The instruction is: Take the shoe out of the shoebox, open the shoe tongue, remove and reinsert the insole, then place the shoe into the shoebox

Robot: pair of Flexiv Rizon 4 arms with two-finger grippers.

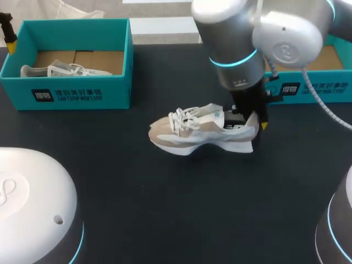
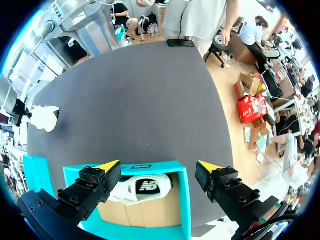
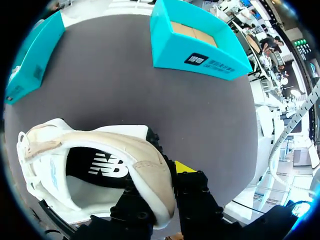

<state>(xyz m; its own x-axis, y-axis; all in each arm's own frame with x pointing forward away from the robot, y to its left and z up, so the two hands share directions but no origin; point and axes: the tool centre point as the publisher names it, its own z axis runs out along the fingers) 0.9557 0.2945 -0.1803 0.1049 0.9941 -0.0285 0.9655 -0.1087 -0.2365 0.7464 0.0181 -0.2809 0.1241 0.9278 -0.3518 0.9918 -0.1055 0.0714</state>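
Note:
A beige and white shoe [image 1: 203, 131] hangs above the black table's middle, toe pointing left. My right gripper [image 1: 250, 118] is shut on its heel wall. In the right wrist view one finger is inside the shoe [image 3: 75, 165] and the other, with the yellow tip [image 3: 184, 167], is outside. The black insole [image 3: 102, 167] lies in the shoe. My left gripper [image 2: 157, 172] hangs open above the left teal shoebox [image 2: 182, 200], which holds a second shoe [image 2: 142, 187]. In the head view this gripper [image 1: 10, 37] shows at the box's far left corner.
The left shoebox [image 1: 71, 93] with its shoe [image 1: 60, 70] stands at the back left. A second teal shoebox [image 1: 316, 88] stands at the back right, partly hidden by my right arm; it shows ahead of the right gripper [image 3: 200, 47].

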